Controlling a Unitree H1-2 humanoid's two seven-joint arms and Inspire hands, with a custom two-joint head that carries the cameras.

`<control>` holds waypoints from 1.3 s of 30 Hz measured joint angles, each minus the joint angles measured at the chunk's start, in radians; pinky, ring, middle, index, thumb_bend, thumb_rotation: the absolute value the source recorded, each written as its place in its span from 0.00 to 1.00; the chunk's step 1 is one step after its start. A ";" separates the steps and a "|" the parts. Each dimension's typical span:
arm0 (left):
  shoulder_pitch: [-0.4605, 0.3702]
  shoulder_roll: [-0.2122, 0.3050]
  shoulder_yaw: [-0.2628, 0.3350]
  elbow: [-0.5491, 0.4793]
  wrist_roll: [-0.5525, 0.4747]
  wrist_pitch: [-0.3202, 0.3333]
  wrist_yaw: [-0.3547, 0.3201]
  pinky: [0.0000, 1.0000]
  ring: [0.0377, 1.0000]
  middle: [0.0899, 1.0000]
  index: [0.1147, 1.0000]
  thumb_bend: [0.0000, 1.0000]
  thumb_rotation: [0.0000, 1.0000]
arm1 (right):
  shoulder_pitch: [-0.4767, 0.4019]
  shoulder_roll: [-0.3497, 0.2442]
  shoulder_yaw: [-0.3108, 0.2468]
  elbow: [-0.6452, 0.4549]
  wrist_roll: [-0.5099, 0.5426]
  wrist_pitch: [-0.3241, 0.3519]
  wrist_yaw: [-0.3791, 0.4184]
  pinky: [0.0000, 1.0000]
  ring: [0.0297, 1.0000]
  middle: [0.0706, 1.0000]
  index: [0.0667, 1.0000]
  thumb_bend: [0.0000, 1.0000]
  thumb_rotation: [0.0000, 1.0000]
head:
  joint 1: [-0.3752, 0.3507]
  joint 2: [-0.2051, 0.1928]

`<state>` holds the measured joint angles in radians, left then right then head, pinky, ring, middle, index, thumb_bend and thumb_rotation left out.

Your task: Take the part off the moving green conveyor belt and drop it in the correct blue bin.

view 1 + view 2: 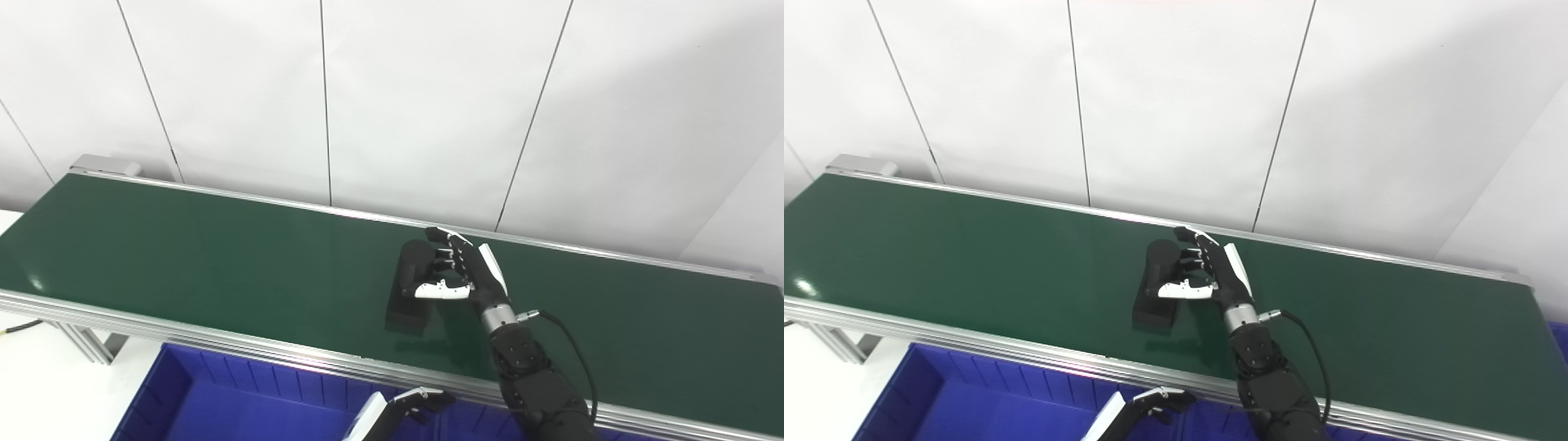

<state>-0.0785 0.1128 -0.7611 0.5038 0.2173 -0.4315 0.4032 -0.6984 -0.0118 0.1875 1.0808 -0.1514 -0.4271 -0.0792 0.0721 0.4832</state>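
Left eye view: part (411, 283) against right robot hand (471, 269).

— What does the robot's right hand (468, 269) look like?

— A black mechanical hand with a white plate along its back and a white-shelled thumb; the fingers (442, 235) are black with small white segments.

— And below that hand?

— A short silver metal wrist collar (497, 317), with a small silver plug just beside it. A thin black cable (576, 355) loops from that plug down along the bulky matte-black forearm (539, 392).

— The left hand (411, 404)?

— Lower than the collar, at the picture's bottom edge: black fingers, a white plate on its back, and a pale strip along one finger.
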 measured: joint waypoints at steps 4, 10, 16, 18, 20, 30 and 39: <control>0.000 0.000 0.000 0.000 0.000 0.000 0.000 0.63 0.72 0.75 0.71 0.88 0.14 | 0.006 0.000 0.006 -0.001 -0.010 0.000 -0.022 0.64 0.71 0.79 0.76 0.96 0.15 | -0.002 0.000; 0.000 0.000 0.002 -0.004 -0.001 0.000 -0.002 0.64 0.73 0.75 0.71 0.88 0.14 | 0.010 0.004 0.008 0.002 -0.022 0.000 -0.066 0.49 0.56 0.63 0.63 0.87 0.03 | -0.005 0.005; 0.000 0.001 0.005 -0.006 -0.001 0.000 -0.004 0.64 0.72 0.75 0.71 0.88 0.14 | 0.008 0.017 -0.007 0.024 -0.029 0.000 -0.165 0.32 0.39 0.46 0.48 0.52 0.00 | -0.011 0.005; 0.001 0.002 0.005 -0.007 -0.001 0.000 -0.004 0.64 0.72 0.75 0.71 0.88 0.14 | 0.008 0.017 -0.005 0.024 -0.033 0.000 -0.177 0.32 0.39 0.46 0.48 0.52 0.00 | -0.011 0.005; 0.001 0.003 0.005 -0.007 0.000 0.000 -0.004 0.64 0.73 0.75 0.71 0.88 0.14 | 0.008 0.017 0.000 0.022 -0.040 0.000 -0.179 0.32 0.39 0.46 0.48 0.52 0.00 | -0.011 0.006; 0.002 0.005 0.008 -0.007 -0.001 0.000 -0.007 0.64 0.73 0.75 0.71 0.88 0.13 | 0.017 0.005 0.015 -0.009 -0.049 -0.003 -0.172 0.30 0.39 0.47 0.47 0.52 0.00 | -0.015 0.006; 0.002 0.005 0.009 -0.008 -0.001 0.000 -0.011 0.64 0.73 0.75 0.71 0.88 0.13 | 0.046 -0.006 0.020 -0.083 -0.048 -0.003 -0.170 0.38 0.43 0.45 0.46 0.52 0.00 | -0.023 0.009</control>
<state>-0.0762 0.1181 -0.7522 0.4954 0.2158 -0.4315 0.3917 -0.6526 -0.0175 0.2070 0.9978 -0.1997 -0.4299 -0.2493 0.0491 0.4924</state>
